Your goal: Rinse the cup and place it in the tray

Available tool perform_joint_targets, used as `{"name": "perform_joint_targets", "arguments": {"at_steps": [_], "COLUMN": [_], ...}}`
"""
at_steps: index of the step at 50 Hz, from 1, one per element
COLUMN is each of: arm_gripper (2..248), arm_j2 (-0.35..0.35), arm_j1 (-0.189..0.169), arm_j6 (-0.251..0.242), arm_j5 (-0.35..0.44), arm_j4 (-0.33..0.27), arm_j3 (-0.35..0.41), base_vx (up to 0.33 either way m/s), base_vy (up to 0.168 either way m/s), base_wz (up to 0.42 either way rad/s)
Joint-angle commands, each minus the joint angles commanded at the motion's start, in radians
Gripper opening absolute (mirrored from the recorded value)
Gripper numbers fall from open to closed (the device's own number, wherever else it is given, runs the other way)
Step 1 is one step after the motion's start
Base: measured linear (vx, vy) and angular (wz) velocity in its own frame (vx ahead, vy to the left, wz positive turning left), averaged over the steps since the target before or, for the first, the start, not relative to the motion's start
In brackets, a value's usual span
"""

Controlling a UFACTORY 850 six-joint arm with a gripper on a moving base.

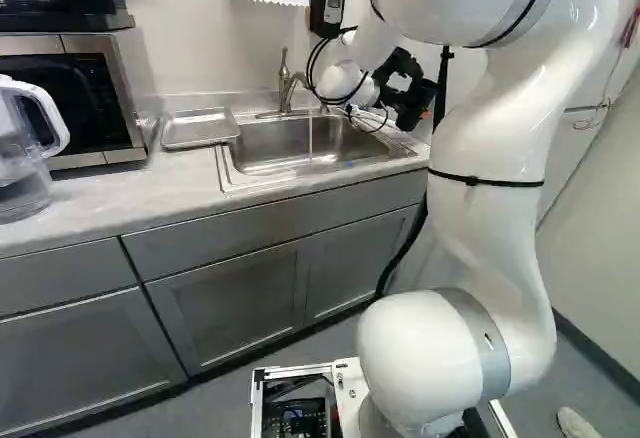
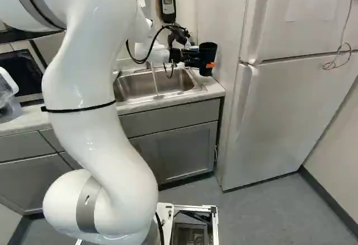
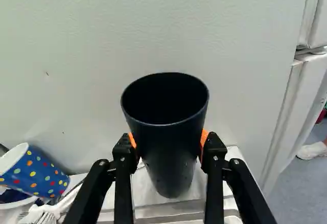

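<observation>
In the right base view, the claw point(image 2: 208, 64) holds the black cup point(image 2: 207, 50) above the table point(image 2: 215, 88), near the sink point(image 2: 133, 87) — its fingers point(image 3: 213, 153) part open, hugging both sides. The tray point(image 1: 200, 128) sits beside the sink.

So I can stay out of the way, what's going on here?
A white robot arm is holding a dark cup upright, with its claw shut on it from both sides. The cup is off to the fridge side of the sink, not under the faucet, where a thin stream of water seems to be running. It is not in the tray, which sits beside the sink.
</observation>
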Motion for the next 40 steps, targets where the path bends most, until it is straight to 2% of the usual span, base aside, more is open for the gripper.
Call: {"name": "perform_joint_targets", "arguments": {"at_steps": [18, 40], "arm_gripper": [125, 125], "arm_j2": [0.03, 0.033], "arm_j1": [0.0, 0.0], "arm_j6": [0.0, 0.0], "arm_j5": [0.0, -0.02], "arm_j4": [-0.054, -0.201], "arm_j3": [-0.018, -0.02], "base_vx": [0.0, 0.0], "base_vy": [0.0, 0.0], "base_wz": [0.0, 0.0]}}
